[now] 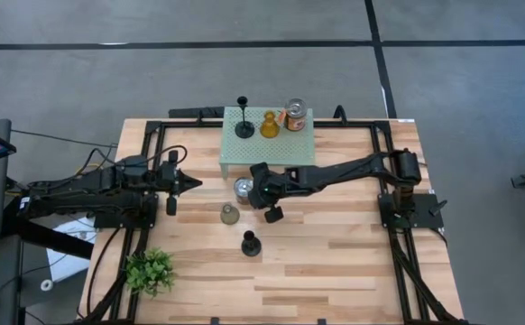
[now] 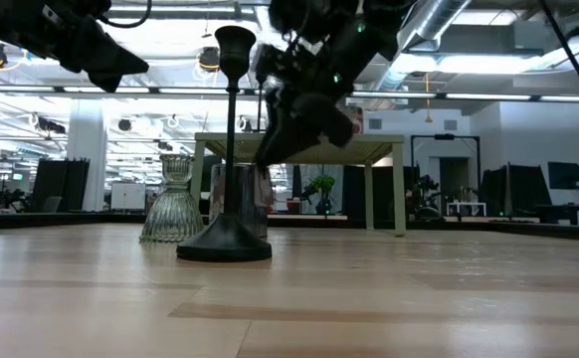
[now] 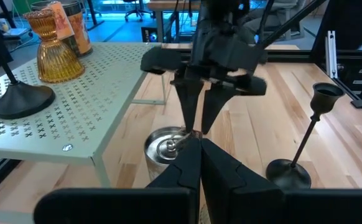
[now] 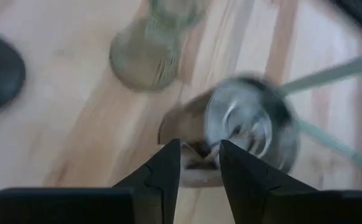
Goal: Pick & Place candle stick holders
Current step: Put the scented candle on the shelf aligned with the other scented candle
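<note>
Tabletop: grey-olive holder beside silvery jar, under right gripper.

The high view looks straight down on the whole table. The low view sits at tabletop level, close to a black candle stick holder. Both wrist views share the silvery jar-like holder, seen very near, near the middle.
</note>
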Controlling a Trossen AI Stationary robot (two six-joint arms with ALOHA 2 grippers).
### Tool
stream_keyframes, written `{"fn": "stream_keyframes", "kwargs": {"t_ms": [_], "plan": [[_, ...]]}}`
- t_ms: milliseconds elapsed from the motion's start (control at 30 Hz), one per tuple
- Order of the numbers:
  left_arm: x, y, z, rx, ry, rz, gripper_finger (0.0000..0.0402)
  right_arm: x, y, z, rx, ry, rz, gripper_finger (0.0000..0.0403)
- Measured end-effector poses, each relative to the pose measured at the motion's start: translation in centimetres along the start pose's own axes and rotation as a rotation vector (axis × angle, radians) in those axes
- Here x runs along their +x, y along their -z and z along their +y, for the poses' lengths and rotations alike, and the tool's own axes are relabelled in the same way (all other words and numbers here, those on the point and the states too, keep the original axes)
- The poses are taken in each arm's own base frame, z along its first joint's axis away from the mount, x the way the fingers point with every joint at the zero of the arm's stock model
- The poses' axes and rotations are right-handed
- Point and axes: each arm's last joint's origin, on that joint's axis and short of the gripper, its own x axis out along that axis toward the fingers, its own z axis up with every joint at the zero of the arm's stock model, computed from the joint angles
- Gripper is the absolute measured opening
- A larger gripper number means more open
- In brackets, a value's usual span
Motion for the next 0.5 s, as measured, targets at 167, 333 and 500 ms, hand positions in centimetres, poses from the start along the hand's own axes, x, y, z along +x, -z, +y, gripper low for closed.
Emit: {"fn": "stream_keyframes", "kwargs": {"t_ms": [167,333,500], "plan": [[0.0,0.01,0.0,0.0,0.0,0.001,0.0008,0.31,0.17,0.05,-0.001,0.0,0.008,0.0104],[0.0,0.01,0.0,0.0,0.0,0.001,0.0008,0.31,0.15,0.06,-0.001,0.001,0.007,0.0092],[0.0,0.01,0.0,0.0,0.0,0.001,0.0008,0.29,0.12,0.04,-0.001,0.002,0.005,0.004]]}}
